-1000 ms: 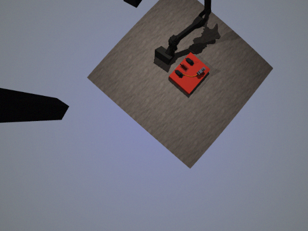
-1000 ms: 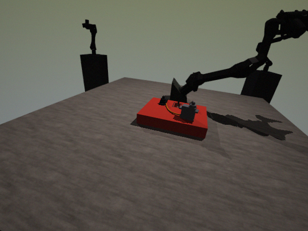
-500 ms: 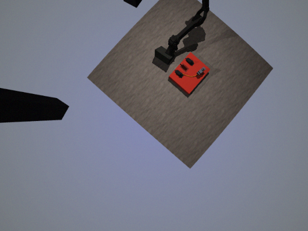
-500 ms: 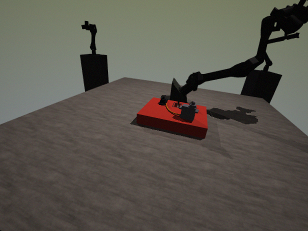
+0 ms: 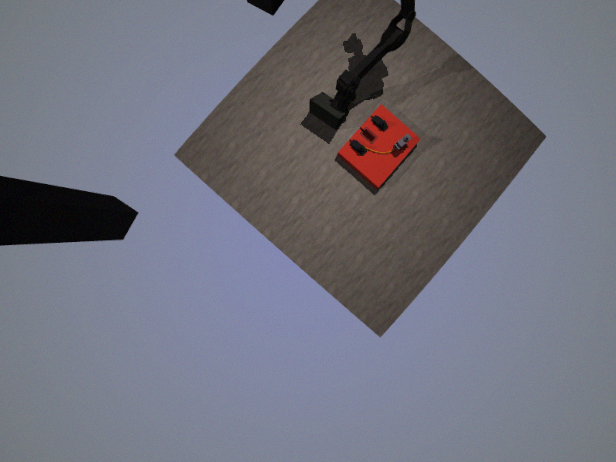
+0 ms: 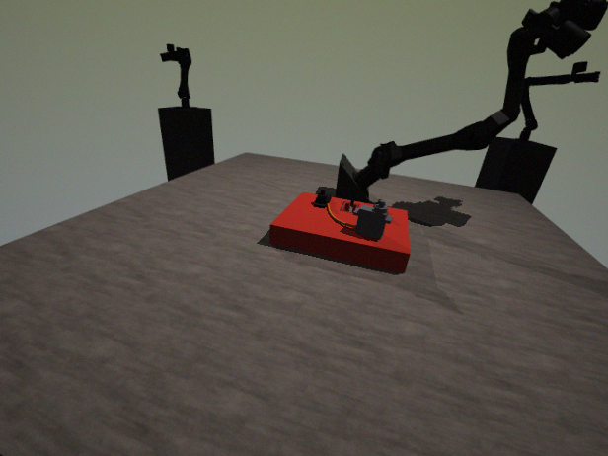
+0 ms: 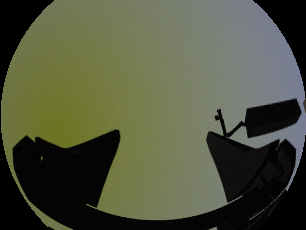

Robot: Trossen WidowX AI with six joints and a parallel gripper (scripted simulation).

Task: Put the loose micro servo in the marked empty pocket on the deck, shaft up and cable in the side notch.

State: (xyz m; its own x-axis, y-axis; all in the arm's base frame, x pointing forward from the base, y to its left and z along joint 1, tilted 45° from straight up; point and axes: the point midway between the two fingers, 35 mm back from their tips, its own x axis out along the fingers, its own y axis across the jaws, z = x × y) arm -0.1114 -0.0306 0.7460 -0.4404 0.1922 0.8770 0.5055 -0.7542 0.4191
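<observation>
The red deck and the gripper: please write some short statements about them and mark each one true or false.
1. The loose servo stands on top of the red deck, near one corner. True.
2. The gripper is shut on the servo. False: its fingers are wide apart with nothing between them.
3. An orange cable runs across the deck from the loose servo. True.
4. The loose servo already sits fully down in the empty pocket. False: it stands apart from the pocket, which holds nothing.
5. The wrist view shows the deck between the fingers. False: only plain background shows there.
</observation>
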